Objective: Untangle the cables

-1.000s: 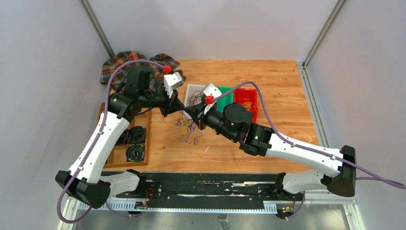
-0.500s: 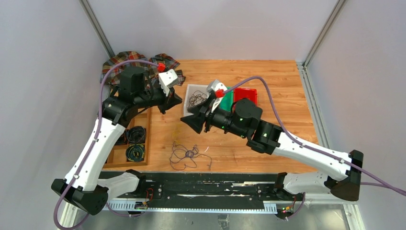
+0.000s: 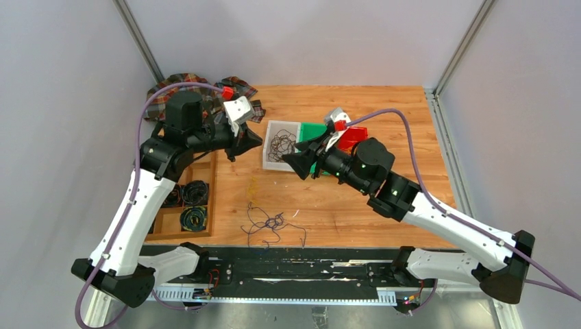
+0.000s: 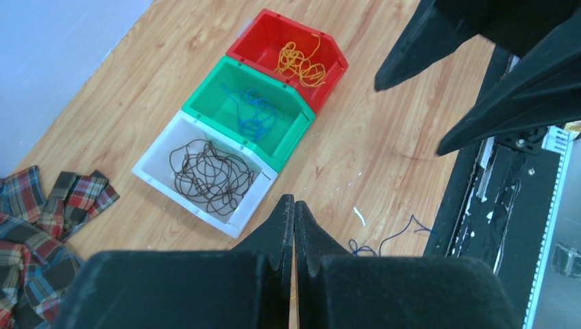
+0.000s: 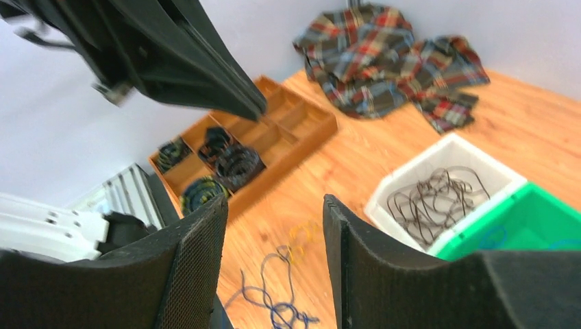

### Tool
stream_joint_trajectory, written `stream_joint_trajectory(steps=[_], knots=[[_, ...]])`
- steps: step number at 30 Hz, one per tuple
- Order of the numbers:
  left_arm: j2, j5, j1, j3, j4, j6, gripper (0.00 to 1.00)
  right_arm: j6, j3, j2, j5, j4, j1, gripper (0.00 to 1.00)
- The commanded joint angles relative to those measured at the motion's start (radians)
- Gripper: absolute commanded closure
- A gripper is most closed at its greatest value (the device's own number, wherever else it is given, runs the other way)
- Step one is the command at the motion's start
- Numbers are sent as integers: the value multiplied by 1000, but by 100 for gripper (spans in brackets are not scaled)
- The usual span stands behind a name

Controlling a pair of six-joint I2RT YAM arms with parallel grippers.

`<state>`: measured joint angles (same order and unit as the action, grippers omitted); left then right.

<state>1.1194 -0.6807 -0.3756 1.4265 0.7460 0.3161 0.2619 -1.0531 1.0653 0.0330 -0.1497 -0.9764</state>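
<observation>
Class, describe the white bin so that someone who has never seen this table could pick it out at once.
On the wooden table three open plastic bins sit in a row. The white bin is the end one nearest the plaid cloth, beside the green bin. It alone holds dark brown wires; the green one holds blue wires, the red bin orange wires.
</observation>
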Motion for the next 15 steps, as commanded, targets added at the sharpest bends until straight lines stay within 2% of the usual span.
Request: stream_joint_trajectory(steps=[1, 4, 6, 11, 14, 15], knots=[[-12, 17, -3, -47, 37, 84, 99, -46, 79, 14, -55, 12, 10, 47], [-12, 49, -4, -138, 67, 165, 97, -50, 165, 36, 5, -31, 9, 45], [2, 87, -4, -196, 83, 196, 82, -74, 216, 95, 36, -41, -11, 36], [29, 161, 21, -227, 101, 226, 49, -214, 233, 331, -41, 1, -149, 34], [19, 159, 54, -223, 99, 234, 36, -247, 176, 467, -70, 67, -175, 33], [13, 162, 60, -222, 100, 240, 35, -250, 156, 504, -84, 84, -178, 33]])
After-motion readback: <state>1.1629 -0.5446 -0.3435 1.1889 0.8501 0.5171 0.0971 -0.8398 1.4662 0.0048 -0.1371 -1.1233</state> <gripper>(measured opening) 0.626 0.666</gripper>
